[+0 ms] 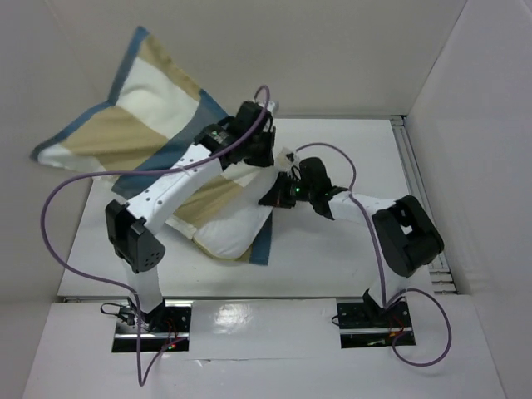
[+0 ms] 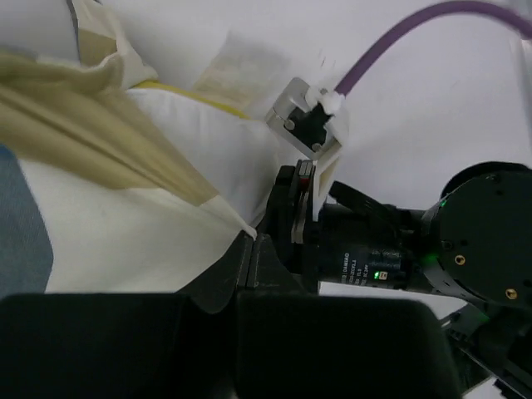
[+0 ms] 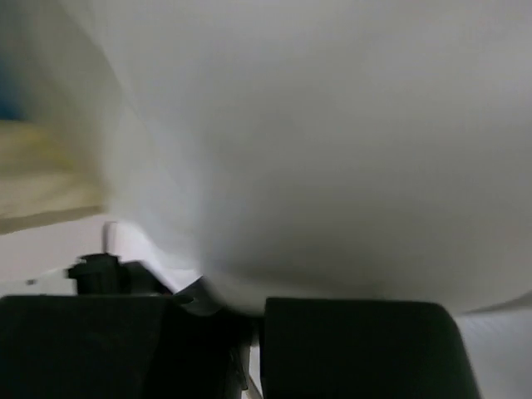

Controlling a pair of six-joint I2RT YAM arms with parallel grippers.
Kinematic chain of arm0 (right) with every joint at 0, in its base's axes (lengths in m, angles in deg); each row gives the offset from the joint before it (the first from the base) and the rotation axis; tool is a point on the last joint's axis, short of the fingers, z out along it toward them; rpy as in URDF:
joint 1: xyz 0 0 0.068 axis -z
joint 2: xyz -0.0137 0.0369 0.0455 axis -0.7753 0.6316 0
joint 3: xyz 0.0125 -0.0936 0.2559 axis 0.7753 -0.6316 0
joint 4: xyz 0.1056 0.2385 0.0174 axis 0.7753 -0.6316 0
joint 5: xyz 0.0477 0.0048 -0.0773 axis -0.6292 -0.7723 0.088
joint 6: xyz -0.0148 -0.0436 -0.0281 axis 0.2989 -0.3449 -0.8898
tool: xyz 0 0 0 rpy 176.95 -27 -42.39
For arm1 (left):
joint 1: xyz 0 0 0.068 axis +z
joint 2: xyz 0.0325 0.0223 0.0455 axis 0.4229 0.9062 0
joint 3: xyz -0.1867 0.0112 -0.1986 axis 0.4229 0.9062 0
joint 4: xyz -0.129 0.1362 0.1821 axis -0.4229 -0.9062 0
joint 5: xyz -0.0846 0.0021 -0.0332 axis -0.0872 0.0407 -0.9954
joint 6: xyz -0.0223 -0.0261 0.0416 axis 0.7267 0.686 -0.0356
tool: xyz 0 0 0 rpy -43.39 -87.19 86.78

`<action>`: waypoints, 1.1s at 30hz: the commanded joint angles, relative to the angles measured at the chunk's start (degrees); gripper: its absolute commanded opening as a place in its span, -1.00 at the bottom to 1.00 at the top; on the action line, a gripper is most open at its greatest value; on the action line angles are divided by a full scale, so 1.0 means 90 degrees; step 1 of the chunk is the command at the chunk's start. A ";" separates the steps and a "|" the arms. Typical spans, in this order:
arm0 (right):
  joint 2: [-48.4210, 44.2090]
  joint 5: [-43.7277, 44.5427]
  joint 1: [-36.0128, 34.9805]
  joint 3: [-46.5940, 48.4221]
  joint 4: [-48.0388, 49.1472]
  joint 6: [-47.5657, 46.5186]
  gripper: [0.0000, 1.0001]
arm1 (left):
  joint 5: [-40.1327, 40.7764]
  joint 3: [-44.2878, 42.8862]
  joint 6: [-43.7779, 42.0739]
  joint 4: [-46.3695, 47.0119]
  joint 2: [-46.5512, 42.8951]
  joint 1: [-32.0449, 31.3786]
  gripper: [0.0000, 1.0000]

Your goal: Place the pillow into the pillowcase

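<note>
From the top view, the pillowcase's left part is flung up above the far left of the desk [image 1: 349, 249], with its far corner in mid-air. The pillow [image 1: 224, 237] bulges white from the near right end of the sack, beside a blue edge strip. By that, much of it seems to be under the checked cloth, while the near right part is bare. The left fingers [image 1: 259, 154] and right fingers [image 1: 270, 198] meet close together at that right edge, which is probably the mouth.

In the left wrist view, the left fingers [image 2: 249, 266] are pressed together on a pointed fold of tan and cream pillowcase [image 2: 125, 141] cloth. Just behind the fold is the pillow [image 2: 224, 158], its yellow band uncovered, so the sack has not been drawn over this side.

In the right wrist view, plain white cloth fills nearly everything. The right fingers [image 3: 241, 324] are closed on a small tuck of it. This is most likely the pillow [image 3: 332, 150], though the blur leaves some doubt.

The stuffing looks partly done. What remains is to pull the mouth of the sack over the bare corner and cover the rest.
</note>
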 commanded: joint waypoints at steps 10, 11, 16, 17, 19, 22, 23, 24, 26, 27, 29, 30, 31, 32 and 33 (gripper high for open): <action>-0.2131 0.0205 0.0191 0.0154 -0.1469 -0.0595 -1.00 | 0.0506 0.0159 0.1016 -0.0483 -0.0451 -0.0371 -1.00; -0.2355 0.0205 0.0192 0.0212 -0.1578 -0.0595 -1.00 | 0.0508 0.0013 0.1016 -0.0552 -0.0451 -0.0429 -1.00; -0.2660 0.0516 0.0192 -0.0216 -0.1413 -0.0060 -1.00 | 0.0147 -0.0056 0.1153 -0.0143 -0.0091 -0.0430 -1.00; -0.2660 0.0595 0.0192 -0.0362 -0.1074 0.0048 -1.00 | -0.0202 -0.0124 0.1153 0.0080 0.0287 -0.0430 -1.00; -0.2387 0.1244 0.0250 -0.0742 -0.0934 0.0108 -1.00 | -0.0701 -0.0689 0.1163 0.0082 0.0719 -0.0430 -1.00; -0.1734 0.1193 0.0794 -0.0871 -0.1002 -0.0145 -0.97 | -0.1270 -0.1121 0.0842 -0.0191 0.1102 -0.0430 -0.83; -0.1596 0.0920 0.0933 -0.0871 -0.1128 -0.0243 -0.82 | -0.1028 -0.1121 0.0763 -0.0259 0.1102 -0.0430 -0.34; -0.1479 0.0705 0.1040 -0.0871 -0.1226 -0.0311 -0.61 | -0.0890 -0.0966 0.0695 -0.0318 0.1015 -0.0430 -0.07; -0.1584 0.0507 0.1110 -0.0783 -0.1634 -0.0565 0.07 | -0.0656 -0.0625 0.0431 -0.0318 0.0566 -0.0352 0.44; -0.1730 0.0585 0.1110 -0.0783 -0.1811 -0.0653 0.31 | -0.0316 -0.0439 0.0372 -0.0318 0.0390 -0.0293 0.67; -0.2199 0.0907 0.1168 -0.0783 -0.2134 -0.0770 0.58 | 0.0056 0.0224 0.0227 -0.0387 -0.0135 -0.0185 0.67; -0.2317 0.0908 0.1236 -0.0841 -0.2406 -0.0771 0.66 | 0.0561 0.0459 0.0225 -0.0455 -0.0293 -0.0185 0.67; -0.2434 0.0908 0.1237 -0.0842 -0.2505 -0.0771 0.69 | 0.0779 0.1051 0.0225 -0.0455 -0.0450 -0.0185 0.65; -0.2628 0.0821 0.1295 -0.0997 -0.2574 -0.0655 0.69 | 0.0916 0.1376 0.0158 -0.0455 -0.0596 -0.0185 0.65; -0.2708 0.0743 0.1295 -0.1095 -0.2575 -0.0586 0.74 | 0.1034 0.1727 0.0157 -0.0301 -0.0868 -0.0185 0.65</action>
